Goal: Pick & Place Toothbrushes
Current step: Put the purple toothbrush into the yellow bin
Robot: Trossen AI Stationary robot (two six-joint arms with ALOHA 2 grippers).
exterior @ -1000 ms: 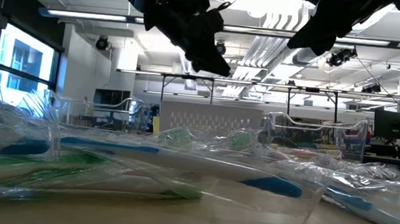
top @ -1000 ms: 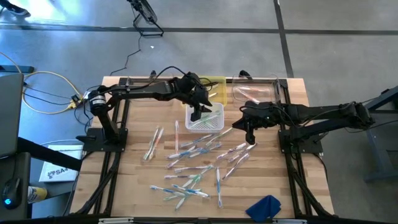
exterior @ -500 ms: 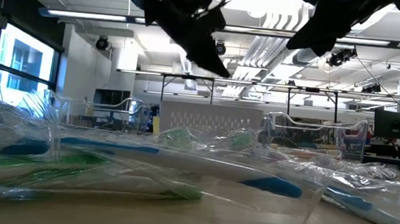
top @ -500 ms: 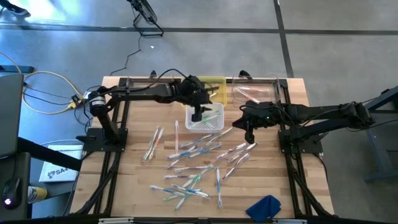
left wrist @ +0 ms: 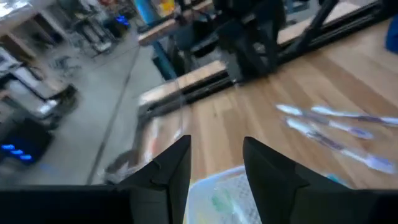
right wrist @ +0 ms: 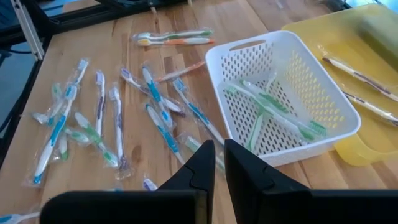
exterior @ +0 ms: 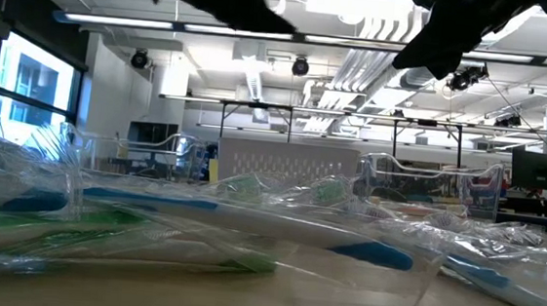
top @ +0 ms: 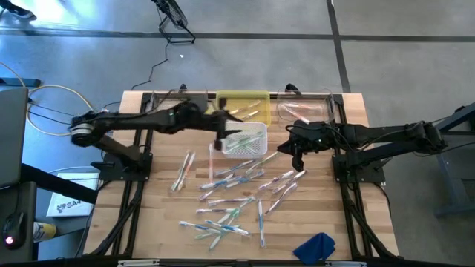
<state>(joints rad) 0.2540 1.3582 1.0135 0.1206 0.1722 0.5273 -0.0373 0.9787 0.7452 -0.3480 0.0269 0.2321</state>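
Note:
Several toothbrushes in clear wrappers lie scattered on the wooden table, also seen in the right wrist view and close up in the low view. A white mesh basket holds a few green-accented toothbrushes. My left gripper hangs at the basket's left edge, open and empty. My right gripper hovers right of the basket over the scattered brushes, its fingers nearly shut with nothing to be seen between them.
A yellow tray with a few brushes sits behind the basket, and a clear container stands to its right. A blue cloth lies at the near right edge. Bare wood shows along the table's left side.
My left gripper has swung from above the basket toward the table's left, to the basket's left edge, and its arm has risen higher in the low view. The right arm has kept still.

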